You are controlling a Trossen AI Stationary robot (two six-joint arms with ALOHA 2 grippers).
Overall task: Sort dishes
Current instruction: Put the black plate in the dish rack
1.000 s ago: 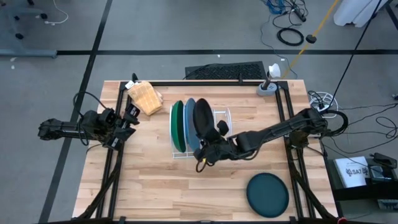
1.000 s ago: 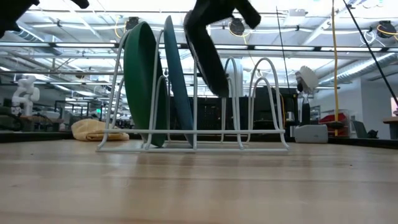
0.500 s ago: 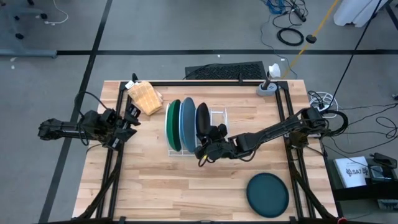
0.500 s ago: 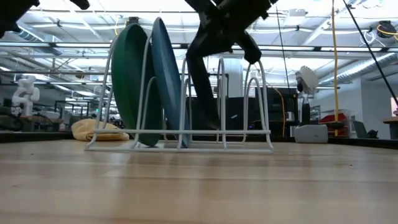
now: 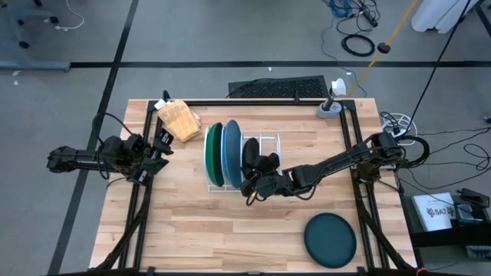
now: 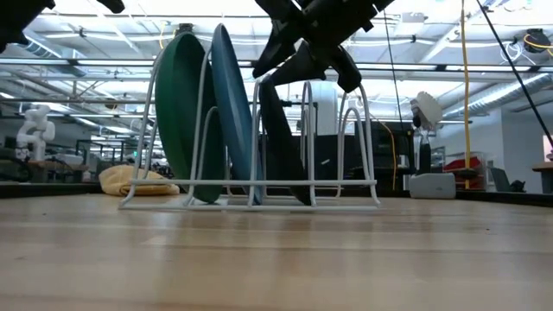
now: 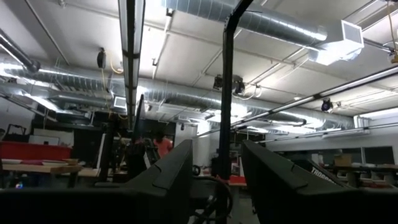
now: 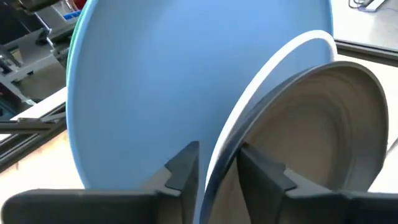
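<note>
A white wire rack [image 5: 268, 142] stands mid-table. In it on edge stand the large green plate [image 5: 210, 157], the large light-blue plate [image 5: 229, 153] and the smaller black plate [image 5: 250, 152], whose lower rim sits in the third slot [image 6: 289, 194]. The dark-teal plate [image 5: 330, 239] lies flat near the table's near right corner. My right gripper [image 5: 255, 178] is open, with one finger on either side of the black plate's top rim [image 6: 263, 84]. My left gripper [image 5: 159, 146] waits open at the table's left edge. My right gripper [image 8: 217, 168] comes slanting down from the table's right side, its fingers [image 8: 183, 165] astride the black plate's upper rim [image 8: 298, 74]. The plate stands on edge in the rack, leaning toward the light-blue plate. Whether the fingers touch it, I cannot tell.
A tan woven cloth [image 5: 180, 119] lies near the table's far left corner. A grey stand [image 5: 330, 107] sits at the far right corner. Two rack slots [image 6: 346, 130] to the right of the black plate hold nothing. Bare wood [image 5: 207, 230] spreads along the near side.
My right gripper has come down toward the rack with the black plate, which went from tilted above the wires to standing in the third slot. The rack, with the green and blue plates in it, has slid a little toward the table's left edge.
</note>
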